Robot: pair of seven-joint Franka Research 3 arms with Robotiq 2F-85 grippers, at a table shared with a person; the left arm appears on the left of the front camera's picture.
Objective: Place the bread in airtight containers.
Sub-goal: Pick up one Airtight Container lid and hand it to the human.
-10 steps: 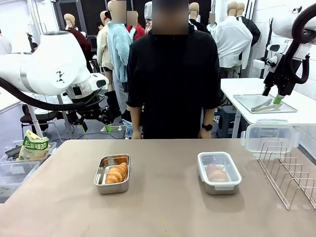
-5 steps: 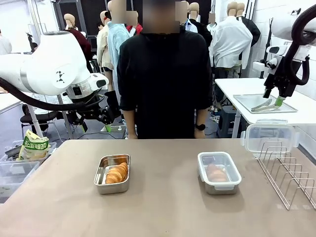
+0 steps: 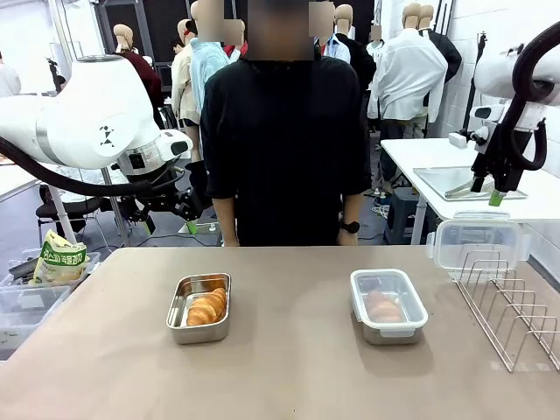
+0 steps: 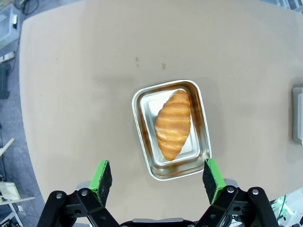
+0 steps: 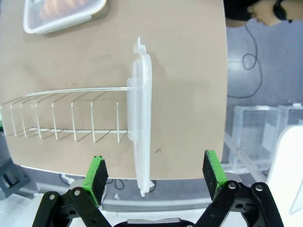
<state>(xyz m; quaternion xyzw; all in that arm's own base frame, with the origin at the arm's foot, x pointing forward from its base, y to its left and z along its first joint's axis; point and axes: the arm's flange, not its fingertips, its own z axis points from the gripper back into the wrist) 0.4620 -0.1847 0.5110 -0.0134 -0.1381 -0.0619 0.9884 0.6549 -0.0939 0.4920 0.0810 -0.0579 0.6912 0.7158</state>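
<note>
One bread roll (image 3: 206,308) (image 4: 173,124) lies in an uncovered steel container (image 3: 172,311) (image 4: 142,142) left of the table's middle. A second roll (image 3: 383,306) shows through the clear lid of the other container (image 3: 357,297) (image 5: 61,12) on the right. Another clear lid (image 3: 477,243) (image 5: 141,118) stands upright in the wire rack. My left gripper (image 3: 188,219) (image 4: 157,176) hangs open high above the uncovered pan. High over that standing lid, my right gripper (image 3: 494,188) (image 5: 154,177) is open too.
The wire rack (image 3: 512,306) (image 5: 61,113) takes up the table's right edge. A person (image 3: 289,149) in black stands at the far side. Bins with a bag (image 3: 57,258) sit off the left edge. A side table carries a metal tray (image 3: 455,179).
My right gripper has drifted slightly down. The person has shifted a little to the left. The containers and bread are unmoved.
</note>
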